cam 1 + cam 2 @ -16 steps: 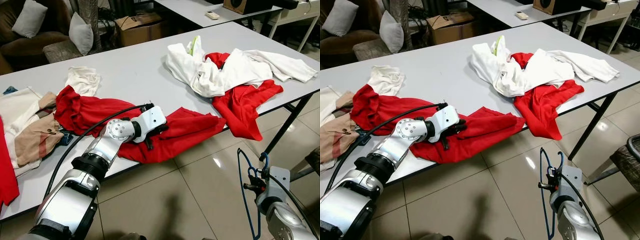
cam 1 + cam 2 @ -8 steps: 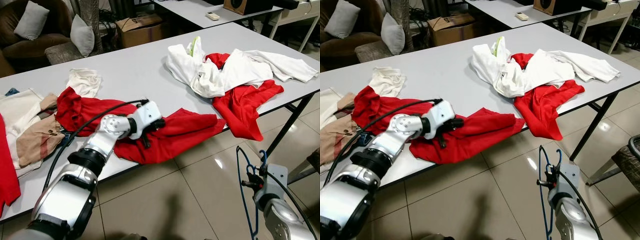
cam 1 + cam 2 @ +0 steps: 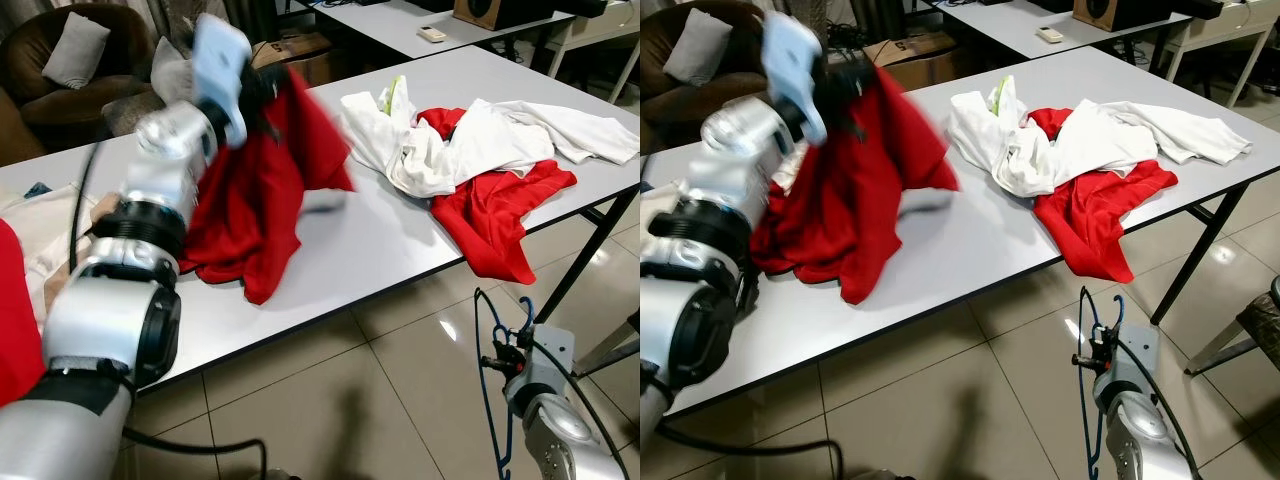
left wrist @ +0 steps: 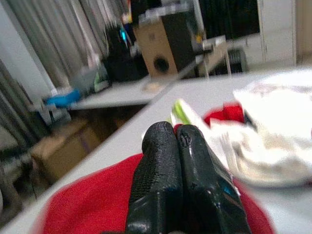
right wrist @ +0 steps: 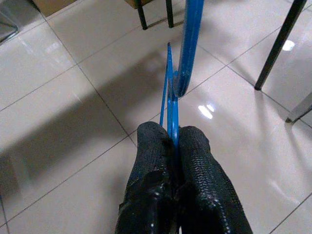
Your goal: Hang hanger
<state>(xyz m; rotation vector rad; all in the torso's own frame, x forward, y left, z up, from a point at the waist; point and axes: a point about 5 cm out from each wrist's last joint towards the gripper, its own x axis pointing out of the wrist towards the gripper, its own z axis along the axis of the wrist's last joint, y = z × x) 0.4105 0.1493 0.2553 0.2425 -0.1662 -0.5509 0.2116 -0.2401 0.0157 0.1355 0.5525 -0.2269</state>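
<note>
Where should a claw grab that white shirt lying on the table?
Probably the raised, bunched fold near the middle of the white shirt, coming down from above. That hump stands off the table, so fingers can close around it. The flat sleeve toward the far end offers little to pinch.

Left arm: I see it raised high, silver forearm rising from the lower left, wrist bent forward at the top, blurred. Left gripper (image 3: 262, 88): black fingers (image 4: 161, 175) pressed together side by side, clamped on a fold of the red garment (image 3: 255, 190), which hangs from them.

Right arm: I see it held low at the lower right, silver wrist housing pointing up, well apart from the left arm. Right gripper (image 5: 171, 146): two black textured fingers (image 5: 151, 156) closed tight on the thin wire of the blue hanger (image 5: 185, 53), which stands up between the fingertips.
</note>
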